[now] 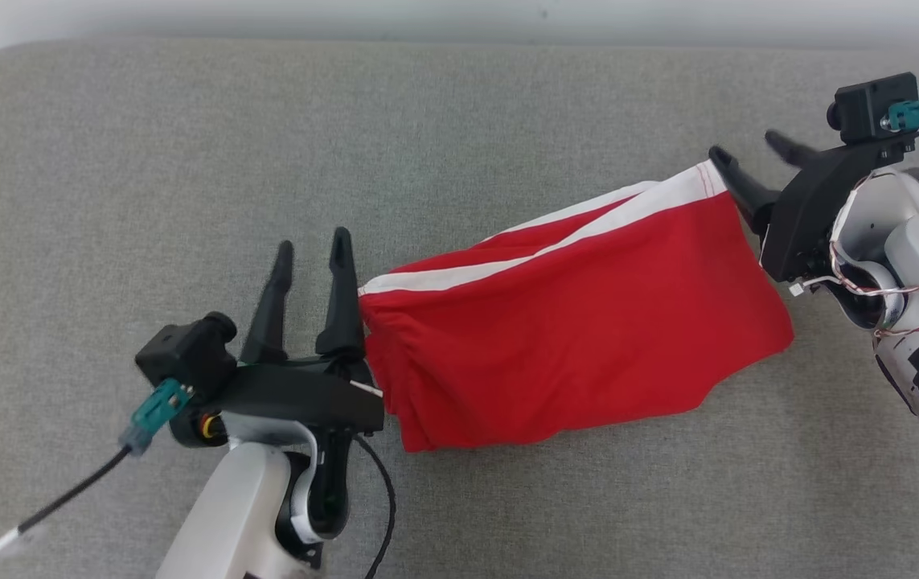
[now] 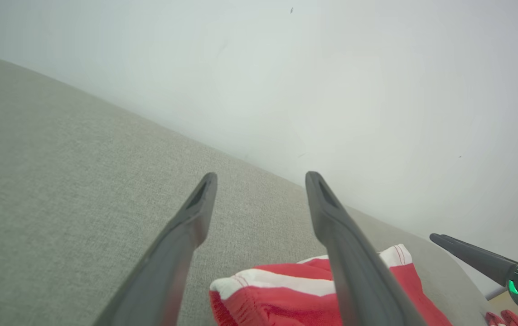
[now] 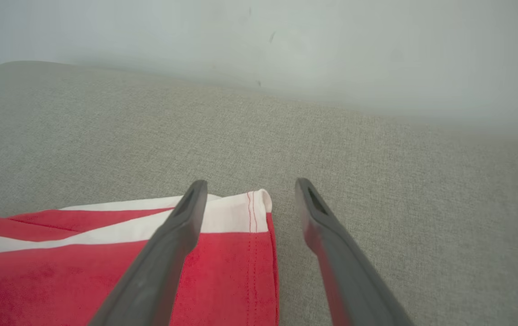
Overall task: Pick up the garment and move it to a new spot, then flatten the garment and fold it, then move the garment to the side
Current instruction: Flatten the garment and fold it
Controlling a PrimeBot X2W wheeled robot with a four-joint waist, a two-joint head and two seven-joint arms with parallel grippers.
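A: Left gripper (image 1: 313,241)?
B: Fingers spread wide, nothing between them. The finger nearest the cloth sits right against the garment's (image 1: 572,338) bunched end.
A: Right gripper (image 1: 744,145)?
B: Wide too, nothing clamped. One finger is over the white band (image 1: 555,241) corner, the other is off the cloth.
A: Garment where?
B: Red, rumpled, lying on the grey fabric surface (image 1: 186,161) between the two grippers, white band along its far edge.
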